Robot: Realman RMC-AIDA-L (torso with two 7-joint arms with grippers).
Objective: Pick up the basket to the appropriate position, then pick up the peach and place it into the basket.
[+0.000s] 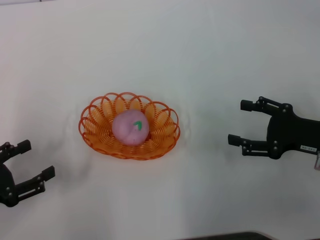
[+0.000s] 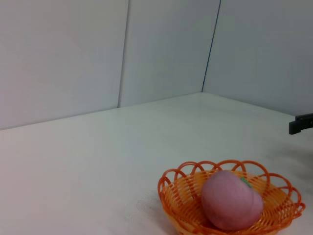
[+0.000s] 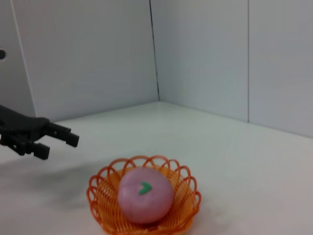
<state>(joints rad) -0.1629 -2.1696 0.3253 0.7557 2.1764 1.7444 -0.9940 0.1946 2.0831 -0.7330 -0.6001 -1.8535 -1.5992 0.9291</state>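
The oval orange basket [image 1: 100, 140] rests on the white table a little left of centre, and the pink peach [image 1: 130, 128] with its green leaf mark lies inside it. Both wrist views show the same: peach [image 2: 231, 200] in basket [image 2: 176, 193], and peach [image 3: 145, 195] in basket [image 3: 100, 193]. My left gripper [image 1: 35, 162] is open at the lower left, well clear of the basket, and it also shows far off as the left gripper [image 3: 58, 146]. To the right of the basket my right gripper [image 1: 240, 122] stands open and empty.
White walls meet in a corner behind the table in both wrist views. A dark strip [image 1: 225, 236] marks the table's front edge. One fingertip of the right gripper [image 2: 301, 123] shows at the picture's edge in the left wrist view.
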